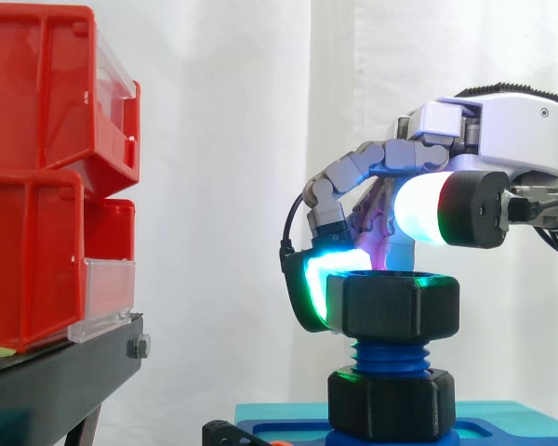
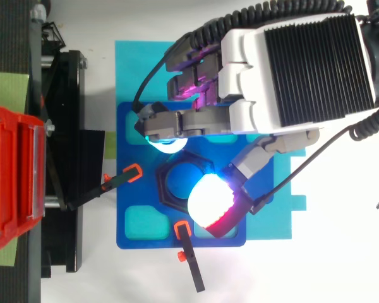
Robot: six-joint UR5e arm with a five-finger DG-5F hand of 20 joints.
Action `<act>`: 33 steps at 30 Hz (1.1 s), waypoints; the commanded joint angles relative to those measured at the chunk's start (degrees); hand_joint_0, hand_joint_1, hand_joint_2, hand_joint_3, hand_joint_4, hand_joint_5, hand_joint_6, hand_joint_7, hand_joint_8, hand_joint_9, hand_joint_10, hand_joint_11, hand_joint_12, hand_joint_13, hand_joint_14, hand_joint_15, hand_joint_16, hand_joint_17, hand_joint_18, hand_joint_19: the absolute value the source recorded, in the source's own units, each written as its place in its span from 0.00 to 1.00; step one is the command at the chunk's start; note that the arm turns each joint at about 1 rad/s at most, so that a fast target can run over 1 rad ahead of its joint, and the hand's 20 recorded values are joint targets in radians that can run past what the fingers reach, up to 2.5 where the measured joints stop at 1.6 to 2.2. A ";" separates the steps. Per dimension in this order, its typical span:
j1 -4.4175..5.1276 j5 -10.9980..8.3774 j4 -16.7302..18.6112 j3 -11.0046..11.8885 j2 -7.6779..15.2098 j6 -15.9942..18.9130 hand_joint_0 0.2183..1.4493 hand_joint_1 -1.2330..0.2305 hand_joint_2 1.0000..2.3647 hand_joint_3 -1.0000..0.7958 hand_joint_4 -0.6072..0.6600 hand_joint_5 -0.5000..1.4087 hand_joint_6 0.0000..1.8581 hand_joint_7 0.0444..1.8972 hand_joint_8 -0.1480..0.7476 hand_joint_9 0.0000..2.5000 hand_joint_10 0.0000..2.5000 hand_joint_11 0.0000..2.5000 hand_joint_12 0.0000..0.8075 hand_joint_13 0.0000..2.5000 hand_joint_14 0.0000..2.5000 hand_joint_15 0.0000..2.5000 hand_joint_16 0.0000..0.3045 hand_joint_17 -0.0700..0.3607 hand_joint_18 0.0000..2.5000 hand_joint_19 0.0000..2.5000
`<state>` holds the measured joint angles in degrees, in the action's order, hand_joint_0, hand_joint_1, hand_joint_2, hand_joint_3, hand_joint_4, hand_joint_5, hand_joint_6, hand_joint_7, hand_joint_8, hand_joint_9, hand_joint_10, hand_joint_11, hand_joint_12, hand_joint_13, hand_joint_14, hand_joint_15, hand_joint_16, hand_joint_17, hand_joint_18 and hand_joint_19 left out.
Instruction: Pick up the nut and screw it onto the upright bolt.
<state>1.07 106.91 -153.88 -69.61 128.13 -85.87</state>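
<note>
1. One large black hexagonal nut [image 1: 400, 307] is sitting at the top of the blue upright bolt [image 1: 389, 356] in the side view. Coarse thread is showing beneath it, and a second black hexagonal collar [image 1: 391, 404] is sitting at the bolt's foot.
2. In that view the hand [image 1: 502, 149] is reaching in from the right and curling its fingers down round the nut. One pad [image 1: 318, 279], glowing green and cyan, is pressing on the nut's left face.
3. Red bins [image 1: 37, 186] are standing on a black stand [image 1: 56, 372] at the left, well apart from the bolt.
4. From above, the nut [image 2: 162, 183] is appearing as a black six-sided ring with blue at its centre. The hand [image 2: 297, 57] is hanging over it, with a cyan-white fingertip [image 2: 167, 144] touching its upper-left edge and the thumb pad [image 2: 210, 202], glowing white and red, covering the opposite edge. The nut is not being pinched between them.
5. The bolt is rising from a blue plate [image 2: 126, 196] lying on a teal mat [image 2: 139, 69], and two orange-tipped clamps [image 2: 132, 172] are pointing in at the plate.
6. The nut is looking like moulded plastic: probably light, stiff and smooth, so likely to slip. Opposite flats seem the surest hold, with the nut kept level so the thread is engaging squarely.
</note>
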 commanded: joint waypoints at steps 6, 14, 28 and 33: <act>-0.89 1.64 1.30 0.00 0.01 0.09 0.26 0.65 0.00 0.28 0.56 0.30 0.34 0.61 0.32 0.68 0.00 0.07 0.08 0.52 0.00 0.00 0.01 0.18 0.43 0.09; -2.12 5.68 0.86 3.25 -0.07 0.17 0.26 0.68 0.00 0.28 0.58 0.28 0.27 0.71 0.39 0.54 0.00 0.03 0.15 0.37 0.00 0.00 0.03 0.20 0.27 0.00; -0.45 4.19 2.10 3.16 0.01 0.79 0.22 0.74 0.00 0.28 0.60 0.20 0.27 0.31 0.36 0.24 0.00 0.00 0.26 0.17 0.00 0.00 0.07 0.28 0.06 0.00; 0.78 2.34 2.36 1.23 0.01 0.70 0.22 0.76 0.00 0.28 0.59 0.19 0.27 0.30 0.36 0.22 0.00 0.00 0.28 0.15 0.00 0.00 0.08 0.29 0.03 0.00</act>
<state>1.15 110.26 -151.66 -67.23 128.13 -85.08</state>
